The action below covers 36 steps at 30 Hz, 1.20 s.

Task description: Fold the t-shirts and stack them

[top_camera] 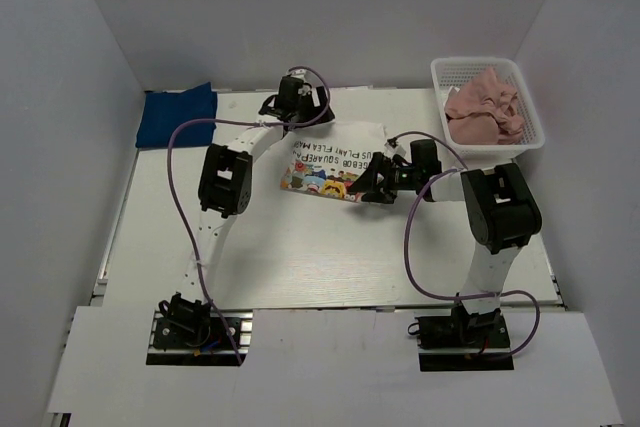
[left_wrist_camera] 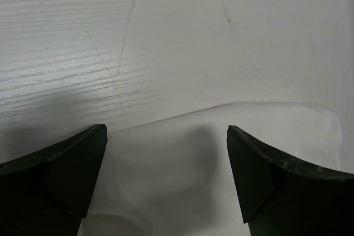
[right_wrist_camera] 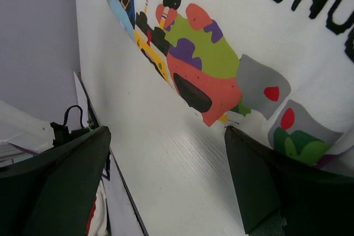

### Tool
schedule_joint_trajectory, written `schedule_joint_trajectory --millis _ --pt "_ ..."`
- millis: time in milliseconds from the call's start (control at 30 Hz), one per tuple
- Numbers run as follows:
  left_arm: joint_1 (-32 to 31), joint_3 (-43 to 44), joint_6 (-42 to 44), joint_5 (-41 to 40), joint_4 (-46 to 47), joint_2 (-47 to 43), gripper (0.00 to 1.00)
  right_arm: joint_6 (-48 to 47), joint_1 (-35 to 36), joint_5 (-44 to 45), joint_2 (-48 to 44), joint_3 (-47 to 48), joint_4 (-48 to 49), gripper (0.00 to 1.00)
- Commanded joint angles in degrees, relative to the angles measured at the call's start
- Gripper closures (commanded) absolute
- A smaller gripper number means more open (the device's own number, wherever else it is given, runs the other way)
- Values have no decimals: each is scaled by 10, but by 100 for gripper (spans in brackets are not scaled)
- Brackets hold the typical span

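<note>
Counter (top_camera: pixel 320 257): bare strip on the near side and left of the white t-shirt (top_camera: pixel 335 162).
Right fingers (top_camera: pixel 368 187): spread, at its near-right edge, gripping nothing.
White t-shirt: flat at mid-counter, long axis left to right, lettering upside down seen from the arms.
Left fingers (top_camera: pixel 298 117): spread, over its far edge.
Blue t-shirt (top_camera: pixel 178 115): far-left of it.
Pink t-shirt (top_camera: pixel 483 107): crumpled in the basket (top_camera: pixel 495 151), far-right of it.

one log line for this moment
left gripper open at white t-shirt edge | right gripper open at its printed side | blue t-shirt far-left | pink t-shirt in basket
</note>
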Motion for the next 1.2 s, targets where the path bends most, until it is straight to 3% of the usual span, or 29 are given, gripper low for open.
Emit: schedule_joint_trajectory --millis 0,167,300,600,800,1000,1167 --pt "14 19 -8 -29 -44 16 0 -16 0 39 24 -14 -10 10" --pt "19 49 -2 -5 -38 -7 0 -83 7 75 -14 37 -99 10" --pt "19 55 27 16 -45 -94 0 -112 16 109 -103 84 -145 10" --pt "8 -108 91 -31 -122 -251 0 -102 26 124 -223 14 -145 10" --pt "14 -179 123 -42 -203 -256 0 -101 26 152 -267 -12 -164 10" --pt "8 -245 158 -63 -196 -251 0 -131 26 189 -276 0 -212 10" --pt "8 -245 144 -86 -202 -206 0 -137 24 197 -276 -11 -218 10"
